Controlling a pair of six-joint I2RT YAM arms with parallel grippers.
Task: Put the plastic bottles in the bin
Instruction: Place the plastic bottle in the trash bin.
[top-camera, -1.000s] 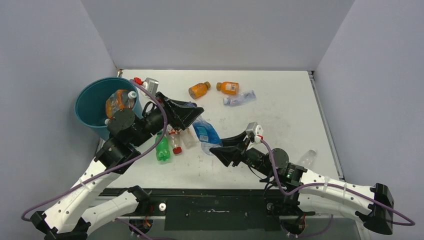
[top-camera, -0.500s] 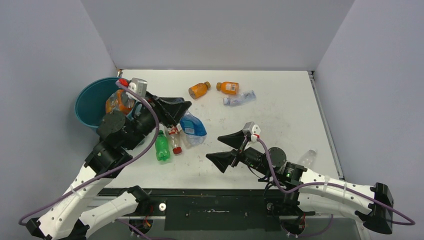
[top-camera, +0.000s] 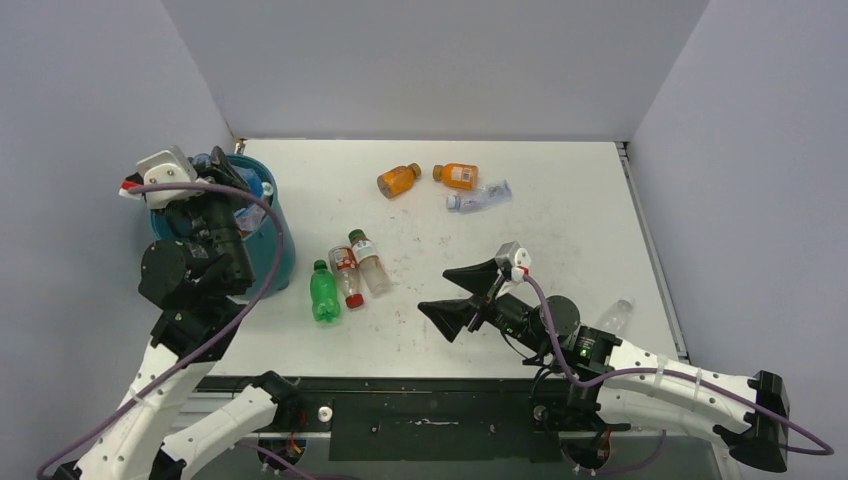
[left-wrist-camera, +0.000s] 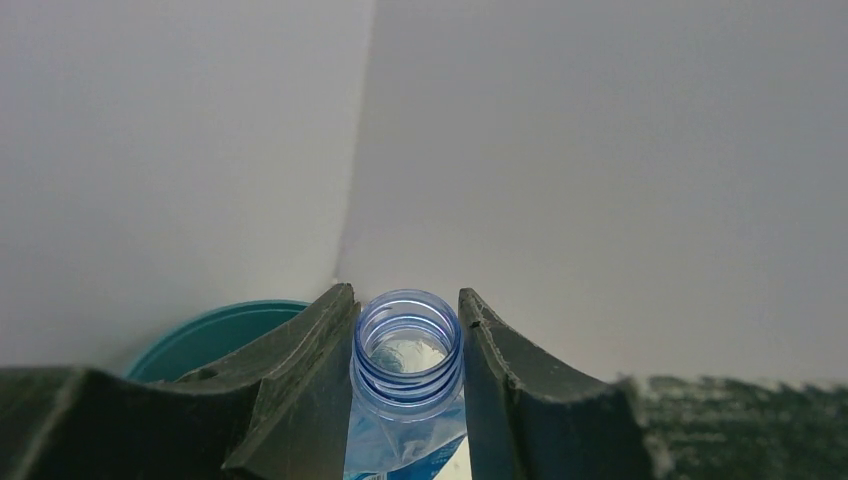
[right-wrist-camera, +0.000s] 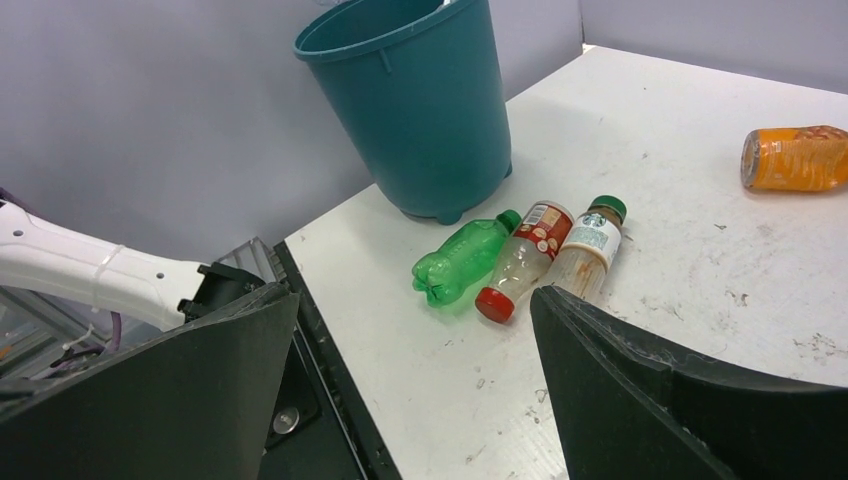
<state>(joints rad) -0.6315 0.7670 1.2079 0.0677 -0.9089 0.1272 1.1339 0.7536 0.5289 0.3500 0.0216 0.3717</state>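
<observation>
- Left gripper (left-wrist-camera: 407, 297) jaws: pinched on the neck of a capless blue-tinted bottle (left-wrist-camera: 405, 350). Its long axis runs across the fingers, with the open mouth pointing up toward the wrist camera.
- Bin (top-camera: 272, 245): at the left edge of the desk (top-camera: 560, 240), beneath that gripper in the overhead view. Judge your drop from that view, because the wrist view gives only an arc of rim left of the fingers.
- Right gripper (top-camera: 435, 292) jaws: spread wide on nothing, toward the desk's near edge, facing left.
- Ahead of those jaws, across bare desk: green bottle (top-camera: 322, 293), red-capped bottle (top-camera: 345, 276) and green-capped bottle (top-camera: 368, 263). They lie side by side just beside the bin's base, long axes roughly near-to-far, so broadside to your approach. The right arm looks the free one for them.
- Toward the far edge: first orange bottle (top-camera: 398, 180), second orange bottle (top-camera: 457, 175) and clear bottle (top-camera: 480, 197).
- Near the right edge: pale bottle (top-camera: 613, 317), close beside the right arm.
- Hidden: the held bottle's body is cropped in the wrist view. Overhead, the left arm covers most of the bin's mouth, so you cannot count its contents or confirm that the bottle hangs inside the rim.
</observation>
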